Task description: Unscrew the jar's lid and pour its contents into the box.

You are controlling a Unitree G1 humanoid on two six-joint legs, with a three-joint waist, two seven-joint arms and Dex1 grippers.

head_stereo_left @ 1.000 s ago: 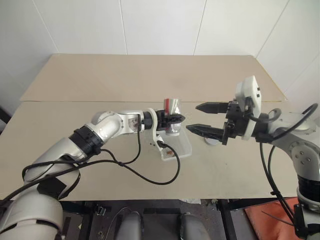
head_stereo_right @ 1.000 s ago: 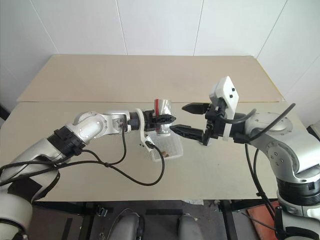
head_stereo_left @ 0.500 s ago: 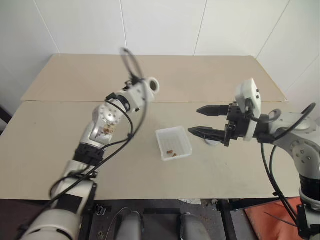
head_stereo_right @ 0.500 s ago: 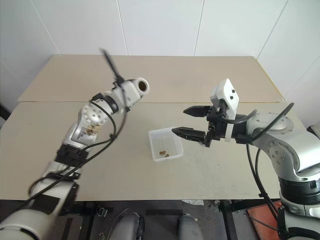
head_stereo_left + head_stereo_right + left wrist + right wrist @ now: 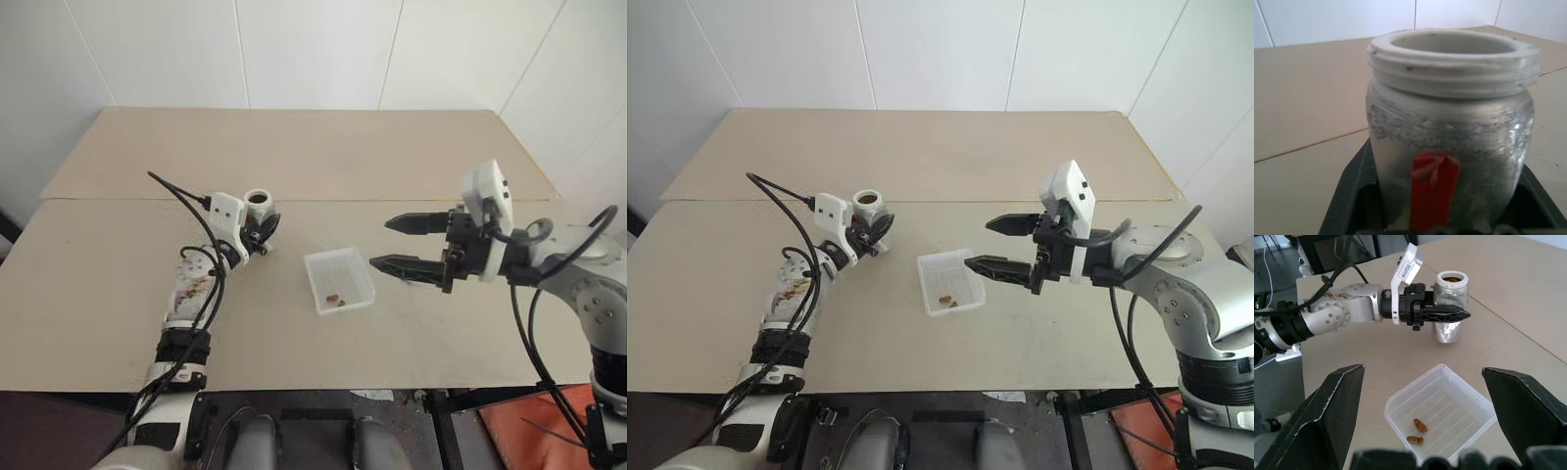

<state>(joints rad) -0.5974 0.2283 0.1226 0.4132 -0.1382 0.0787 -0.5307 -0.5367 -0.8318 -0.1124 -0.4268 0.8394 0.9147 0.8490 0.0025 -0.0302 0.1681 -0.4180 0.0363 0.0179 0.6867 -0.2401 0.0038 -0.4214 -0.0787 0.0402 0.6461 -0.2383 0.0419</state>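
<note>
Moved off the shallow translucent white plastic box (image 5: 340, 280), left fingers (image 5: 257, 233) now hold the silvery red-labelled jar (image 5: 257, 205) upright on the tabletop (image 5: 323, 157); brown bits (image 5: 1417, 432) poured; right fingers (image 5: 404, 261) wide, empty.

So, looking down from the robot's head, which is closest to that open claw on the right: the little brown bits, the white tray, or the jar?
From the right gripper, in the left eye view:
1. The box, just beside its fingertips.
2. The contents, inside the box, toward its near wall.
3. The jar, farthest, across the table in the left gripper.

Beige worktop (image 5: 323, 157) with a seam across it, white panelled wall (image 5: 313, 49) behind, orange sheet (image 5: 529, 431) on floor at right.
</note>
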